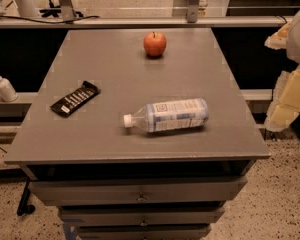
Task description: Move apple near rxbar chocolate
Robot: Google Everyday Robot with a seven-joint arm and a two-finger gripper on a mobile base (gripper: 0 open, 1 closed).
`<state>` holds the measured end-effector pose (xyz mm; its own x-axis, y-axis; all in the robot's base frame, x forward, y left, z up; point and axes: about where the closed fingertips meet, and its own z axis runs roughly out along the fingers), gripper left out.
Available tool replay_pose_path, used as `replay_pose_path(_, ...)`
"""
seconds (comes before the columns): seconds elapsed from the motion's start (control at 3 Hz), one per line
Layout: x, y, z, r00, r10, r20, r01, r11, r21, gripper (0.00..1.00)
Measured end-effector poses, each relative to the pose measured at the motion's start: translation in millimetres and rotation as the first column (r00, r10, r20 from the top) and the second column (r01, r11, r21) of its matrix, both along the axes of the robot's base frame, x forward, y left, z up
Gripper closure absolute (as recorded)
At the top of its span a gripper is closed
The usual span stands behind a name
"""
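Note:
The apple (154,43) is small, round and red-orange with a short dark stem. It stands at the far middle of the grey table top (115,79). The rxbar chocolate (75,98) is a flat black wrapper with white lettering, lying at an angle near the table's left side, well apart from the apple. My gripper (290,84) shows as pale yellow and white parts at the right edge of the view, off the table's right side and away from both things. It holds nothing that I can see.
A clear plastic water bottle (170,116) with a blue-white label lies on its side in the front middle of the table, cap pointing left. A white pump bottle (4,86) stands on a ledge to the left. Drawers (140,190) sit below the table top.

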<state>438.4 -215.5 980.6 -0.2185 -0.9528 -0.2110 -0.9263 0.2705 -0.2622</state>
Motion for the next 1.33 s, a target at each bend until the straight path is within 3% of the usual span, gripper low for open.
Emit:
replay_pose_path(0.33,0,0,0,1.0000,0.000,0.000,0.000,1.000,0.000,0.00)
replay_pose_path(0.67,25,8,-9,0.9994,0.013,0.032,-0.014,1.000,0.015,0.00)
replay_pose_path(1.33,113,39,-39,0.9926,0.027,0.119,-0.042,0.992,0.121,0.00)
